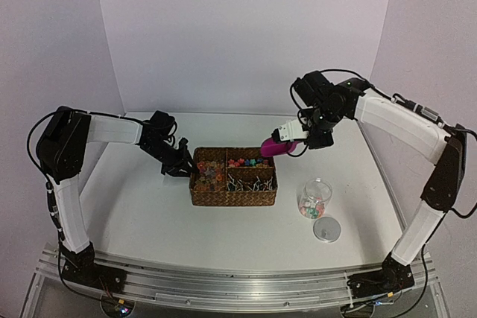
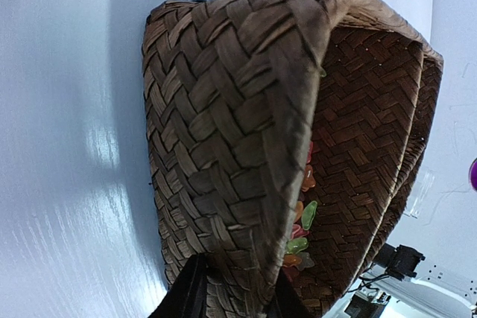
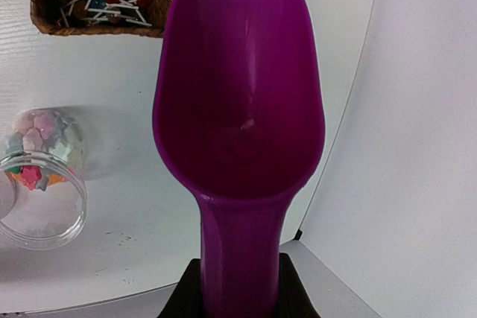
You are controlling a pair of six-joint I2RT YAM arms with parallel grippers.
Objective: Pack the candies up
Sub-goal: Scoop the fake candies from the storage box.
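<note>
Seen from above, a woven basket (image 1: 231,199) sits mid-table (image 1: 141,206), split into compartments. The candies (image 1: 211,173) fill its left compartment, and more lie in the far right one. Lollipops (image 1: 250,181), their white sticks crossing every way, fill the near right one. At 4 o'clock from the basket stands an upright clear jar (image 1: 314,197) with a few pastel sweets at its bottom. Its lid (image 1: 326,229) lies flat just beside it, at 5 o'clock. Our left gripper (image 1: 184,170) pinches the basket's left wall, one finger inside and one outside, as the left wrist view shows. Our right gripper (image 1: 298,133) is clamped on the handle of a magenta scoop (image 1: 276,147), held just off the basket's far right corner. The scoop's long axis runs from 2 o'clock at the handle to 8 o'clock at the mouth, which points at that corner.
</note>
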